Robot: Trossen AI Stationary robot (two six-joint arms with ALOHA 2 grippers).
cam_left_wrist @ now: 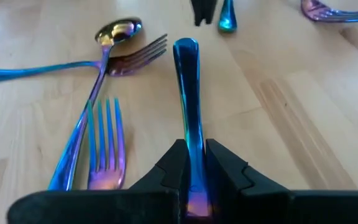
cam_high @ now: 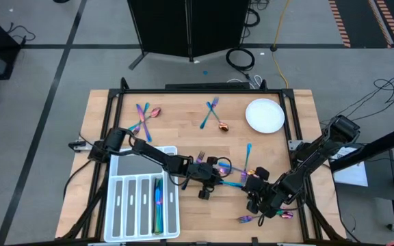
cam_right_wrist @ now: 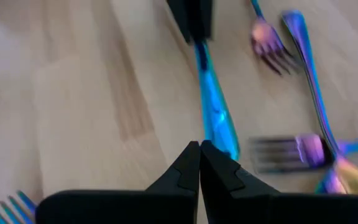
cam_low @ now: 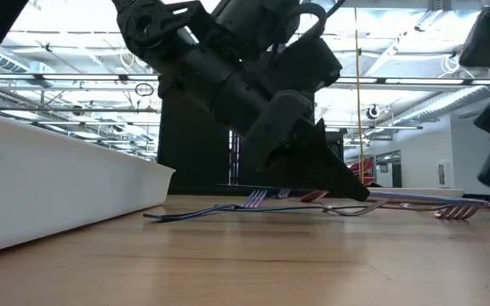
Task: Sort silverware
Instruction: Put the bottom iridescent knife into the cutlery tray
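The left gripper [cam_left_wrist: 194, 180] is clamping a handle [cam_left_wrist: 188, 93] stretching ahead of it, likely for lifting toward the tray [cam_high: 118, 205], while the right gripper [cam_right_wrist: 199, 163] is waiting pinched together nearby

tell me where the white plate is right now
In the high view the white plate sits at the table's far right corner, empty, just right of a crossed fork pair and spoon.

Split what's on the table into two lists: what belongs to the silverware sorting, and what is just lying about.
Belongs to the job:
- piece held in the left tool
- forks and spoon beside it
- pair at the far left
- pair near the plate
- pieces by the shut right tool
- white tray, some pieces already in it

Lying about:
- white plate
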